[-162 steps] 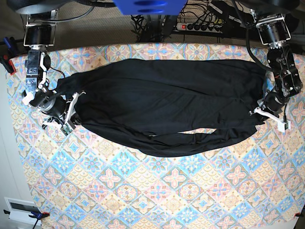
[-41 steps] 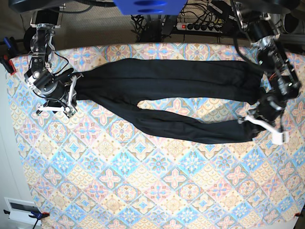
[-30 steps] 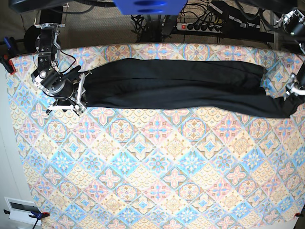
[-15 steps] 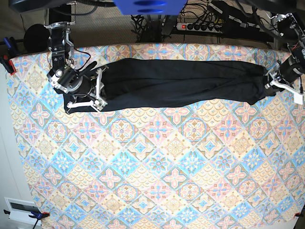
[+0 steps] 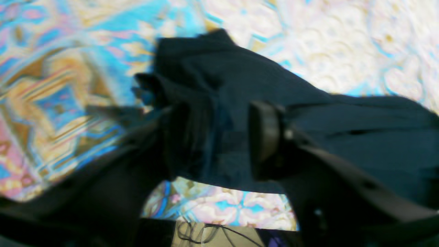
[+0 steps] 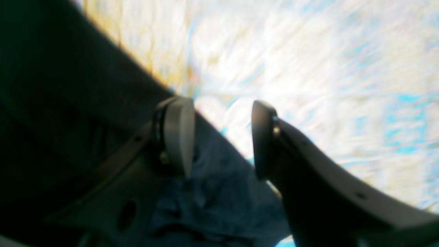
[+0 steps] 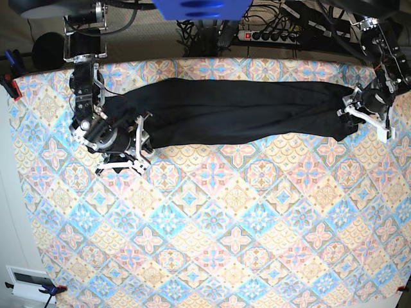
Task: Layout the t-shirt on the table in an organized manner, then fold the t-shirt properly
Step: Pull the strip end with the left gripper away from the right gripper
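Note:
The black t-shirt (image 7: 237, 112) lies as a long narrow folded band across the far part of the table (image 7: 212, 231). My right gripper (image 7: 125, 151), on the base view's left, sits at the band's left end. In the right wrist view the right gripper (image 6: 221, 140) is open, with bare table (image 6: 325, 85) between its fingers and the t-shirt (image 6: 212, 199) just beneath. My left gripper (image 7: 359, 119) is at the band's right end. In the left wrist view the left gripper (image 5: 219, 140) stands open astride the t-shirt (image 5: 308, 113), which rests on the table (image 5: 325, 44).
A power strip (image 7: 270, 35) and cables run behind the table's far edge. A blue block (image 7: 202, 8) hangs at the top centre. A red clamp (image 7: 9, 83) grips the left edge. A white box (image 7: 29, 282) sits at the bottom left.
The loosely spread shirt has been drawn into a narrow band. Over the last half second my right gripper moved nearer and rightwards, and my left gripper shifted slightly inward.

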Robot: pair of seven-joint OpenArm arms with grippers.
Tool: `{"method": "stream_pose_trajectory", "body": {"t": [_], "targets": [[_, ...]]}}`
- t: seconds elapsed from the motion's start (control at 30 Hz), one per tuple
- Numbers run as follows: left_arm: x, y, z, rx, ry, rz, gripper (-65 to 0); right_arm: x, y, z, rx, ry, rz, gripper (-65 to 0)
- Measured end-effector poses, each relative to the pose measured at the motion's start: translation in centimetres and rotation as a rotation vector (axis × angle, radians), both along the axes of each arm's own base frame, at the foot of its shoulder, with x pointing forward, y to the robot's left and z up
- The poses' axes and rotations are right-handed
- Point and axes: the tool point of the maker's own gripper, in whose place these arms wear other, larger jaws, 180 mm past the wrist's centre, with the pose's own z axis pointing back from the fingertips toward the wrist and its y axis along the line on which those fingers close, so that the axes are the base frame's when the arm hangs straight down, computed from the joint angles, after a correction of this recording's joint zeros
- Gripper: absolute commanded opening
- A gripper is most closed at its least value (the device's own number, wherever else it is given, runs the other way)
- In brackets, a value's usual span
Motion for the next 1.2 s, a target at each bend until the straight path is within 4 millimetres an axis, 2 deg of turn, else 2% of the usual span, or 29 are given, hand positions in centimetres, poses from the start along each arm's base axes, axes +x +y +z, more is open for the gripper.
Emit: {"method": "stream_pose_trajectory", "body": {"t": [0.3, 0.47, 0.6, 0.67, 0.77, 0.9, 1.2], "targets": [[0.1, -0.6, -0.3, -0.024, -0.011, 0.012, -30.5, 3.0, 1.0, -1.5, -0.013, 0.053, 0.04, -39.0], [0.1, -0.6, -0.3, -0.021, -0.011, 0.013, -30.4, 2.4, 1.2, -2.4, -0.017, 0.083, 0.053, -39.0], [0.2, -0.5, -0.2, -0.018, -0.011, 0.013, -30.4, 2.4, -1.1, -2.5, -0.076, 0.087, 0.041, -39.0], [0.5, -0.5, 0.0, -0.017, -0.02, 0.013, -30.4, 2.5, -1.4, -2.6, -0.08, 0.089, 0.03, -39.0], [1.3, -0.5, 0.1, -0.035, -0.036, 0.022, -30.4, 2.2, -1.0, -3.2, -0.061, 0.109, 0.034, -39.0], [1.0, 0.2, -1.5, -0.064, 0.009, 0.057, -30.4, 0.9, -0.9, -5.6, -0.078, 0.182, 0.05, -39.0], [1.4, 0.4, -1.7, -0.074, 0.008, 0.067, -30.4, 0.4, -0.6, -6.4, -0.093, 0.208, 0.092, -39.0]]}}
